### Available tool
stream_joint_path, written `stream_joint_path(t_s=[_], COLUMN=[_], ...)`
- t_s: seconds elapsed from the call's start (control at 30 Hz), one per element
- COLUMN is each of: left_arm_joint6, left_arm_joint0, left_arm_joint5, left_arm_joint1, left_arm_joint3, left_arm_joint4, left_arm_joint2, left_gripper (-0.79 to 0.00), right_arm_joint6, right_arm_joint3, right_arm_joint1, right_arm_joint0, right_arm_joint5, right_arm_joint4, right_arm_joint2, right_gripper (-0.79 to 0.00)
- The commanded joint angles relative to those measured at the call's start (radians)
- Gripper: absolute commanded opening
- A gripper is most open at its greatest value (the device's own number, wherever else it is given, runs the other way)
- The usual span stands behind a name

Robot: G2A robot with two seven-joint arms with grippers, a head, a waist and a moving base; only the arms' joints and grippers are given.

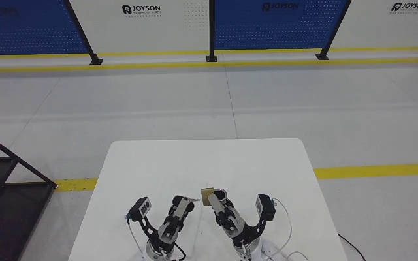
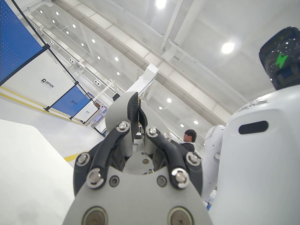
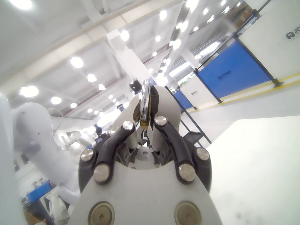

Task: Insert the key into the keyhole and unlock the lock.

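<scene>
The right end effector (image 3: 150, 104) clamps the lock (image 3: 144, 99) above the table (image 1: 196, 156), probably to steady it. The left end effector (image 2: 137, 108), pinched shut on the key (image 1: 195, 198), sits just beside for insertion

One camera looks down, two look up from the wrists.
The top view hangs above the arms and faces steeply down on the desk (image 1: 209, 163), taking in the floor (image 1: 261, 104) and the blue panels (image 1: 39, 26) far beyond. Each wrist view sits close behind its own jaws, low by the desk and tilted up along them toward the ceiling (image 2: 211, 12). All three views share the desk edge and the blue panels; the wrist views share the ceiling.
</scene>
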Motion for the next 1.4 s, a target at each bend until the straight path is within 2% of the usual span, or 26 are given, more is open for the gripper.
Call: stream_joint_path(t_s=[0.0,0.7,1.03,1.37], left_arm_joint6=[0.005,0.013,0.031,0.034], left_arm_joint0=[-0.002,-0.007,-0.003,0.001], left_arm_joint5=[0.009,0.057,0.066,0.081], left_arm_joint1=[-0.007,-0.054,-0.074,-0.090], left_arm_joint3=[0.002,0.017,0.022,0.026], left_arm_joint4=[0.006,0.033,0.055,0.076], left_arm_joint2=[0.003,0.002,-0.004,-0.011], left_gripper=[-0.785,-0.785,-0.785,-0.785], right_arm_joint6=[0.000,0.000,-0.041,-0.065], right_arm_joint3=[0.000,0.000,-0.032,-0.026], right_arm_joint1=[0.000,0.000,-0.011,-0.017], right_arm_joint0=[0.000,0.000,-0.015,-0.012], right_arm_joint5=[0.000,0.000,0.160,0.181], right_arm_joint4=[0.000,0.000,-0.085,-0.126], right_arm_joint2=[0.000,0.000,-0.010,-0.026], right_gripper=[-0.785,-0.785,-0.785,-0.785])
